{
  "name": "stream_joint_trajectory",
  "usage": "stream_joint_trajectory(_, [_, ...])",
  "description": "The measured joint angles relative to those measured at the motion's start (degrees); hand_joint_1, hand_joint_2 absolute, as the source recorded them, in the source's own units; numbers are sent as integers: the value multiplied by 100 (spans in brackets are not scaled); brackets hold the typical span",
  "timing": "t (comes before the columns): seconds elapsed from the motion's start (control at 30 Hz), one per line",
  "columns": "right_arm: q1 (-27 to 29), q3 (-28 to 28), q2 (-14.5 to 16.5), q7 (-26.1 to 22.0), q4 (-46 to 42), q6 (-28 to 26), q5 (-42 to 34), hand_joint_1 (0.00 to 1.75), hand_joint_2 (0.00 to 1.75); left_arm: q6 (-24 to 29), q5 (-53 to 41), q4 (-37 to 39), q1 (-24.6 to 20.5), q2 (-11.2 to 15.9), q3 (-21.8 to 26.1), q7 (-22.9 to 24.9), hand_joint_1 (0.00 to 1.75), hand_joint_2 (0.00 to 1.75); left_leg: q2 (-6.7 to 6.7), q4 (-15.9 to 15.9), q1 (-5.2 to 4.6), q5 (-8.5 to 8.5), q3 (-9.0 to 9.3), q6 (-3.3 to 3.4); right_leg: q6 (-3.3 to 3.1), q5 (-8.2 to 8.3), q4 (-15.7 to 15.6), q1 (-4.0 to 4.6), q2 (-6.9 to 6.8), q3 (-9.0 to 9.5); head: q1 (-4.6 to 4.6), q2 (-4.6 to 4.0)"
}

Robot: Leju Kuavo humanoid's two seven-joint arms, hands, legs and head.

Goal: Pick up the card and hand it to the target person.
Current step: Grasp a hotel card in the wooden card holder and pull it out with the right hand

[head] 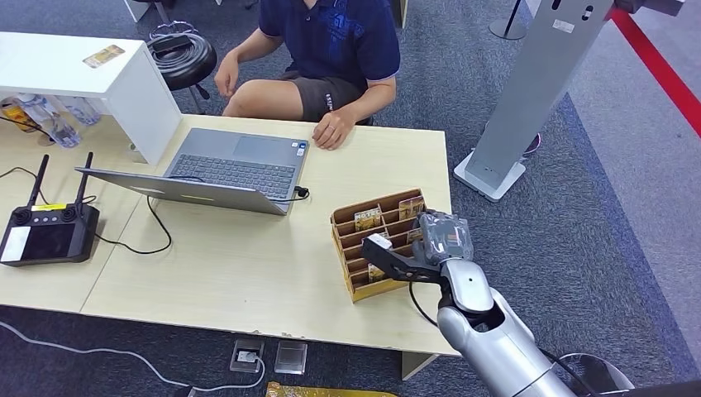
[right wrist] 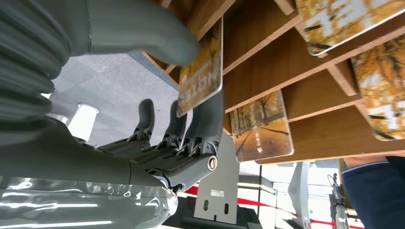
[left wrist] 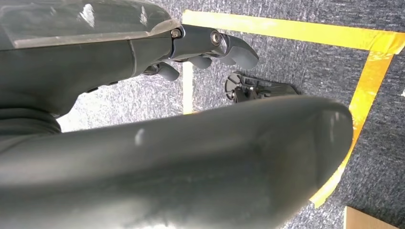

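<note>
A wooden card rack [head: 357,288] stands on the table's right side, with autumn-picture cards [head: 368,217] in its slots. My right hand [head: 423,246] reaches into the rack from the right side. Up close, my right hand [right wrist: 143,143] pinches one yellow card [right wrist: 203,71] between thumb and a finger; the card is still at its slot. Other cards [right wrist: 260,126] sit in neighbouring slots. The target person [head: 331,41] sits across the table in a dark blue shirt, one hand [head: 332,131] resting on the far edge. My left hand [left wrist: 205,47] hangs over the carpet, holding nothing.
An open laptop [head: 236,169] sits mid-table, its cable trailing to the left. A black controller [head: 50,231] lies at the left, beside a white shelf [head: 83,70]. A grey stand [head: 537,91] rises off the table's right end. Yellow floor tape [left wrist: 286,31] marks the carpet.
</note>
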Motion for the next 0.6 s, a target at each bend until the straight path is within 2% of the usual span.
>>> stream_joint_trajectory(0.07, [-9,4,23,-8,10,5,3,141,175,3,13,0,0,-2,0,-5,0,0,0,0,0,0,0,0,0,0,0,0,0,0,1,0])
stream_joint_trajectory(0.17, [-31,12,54,-29,31,2,3,148,175,3,23,0,-1,-4,0,-15,0,0,0,0,0,0,1,0,0,0,0,0,0,0,1,0])
stream_joint_trajectory(0.6, [-80,13,67,-126,113,-64,1,148,175,-16,114,0,1,-14,0,-91,0,0,0,0,0,0,1,0,0,0,0,0,0,1,-1,0])
